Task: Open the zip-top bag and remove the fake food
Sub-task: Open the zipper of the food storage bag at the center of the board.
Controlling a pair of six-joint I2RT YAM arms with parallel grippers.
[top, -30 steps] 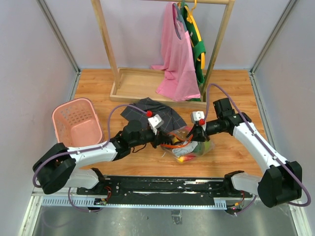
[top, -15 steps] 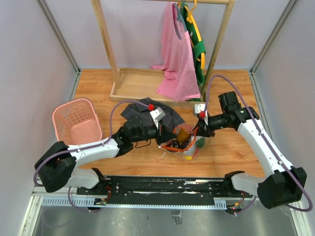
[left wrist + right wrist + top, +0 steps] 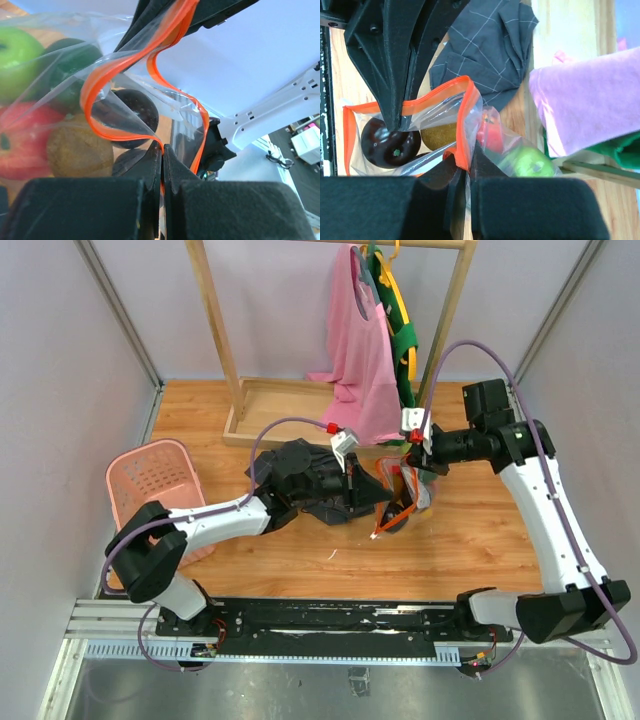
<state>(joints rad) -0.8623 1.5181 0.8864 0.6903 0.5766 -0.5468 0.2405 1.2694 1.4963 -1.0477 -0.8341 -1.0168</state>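
The zip-top bag hangs between both grippers above the table, its orange-red mouth spread open. My left gripper is shut on one side of the zip strip. My right gripper is shut on the other side of the strip. The fake food is inside the bag: a lime green fruit, a red one, a brownish one and a dark one. In the top view the left gripper and right gripper are close together at the bag.
The grey checked cloth lies under the left arm. A pink slotted basket stands at the left. A wooden clothes rack with a pink garment stands behind the bag.
Both grippers have lifted the bag and carried it away from the near edge toward the rack. The right gripper rose higher and the bag's mouth is still open.
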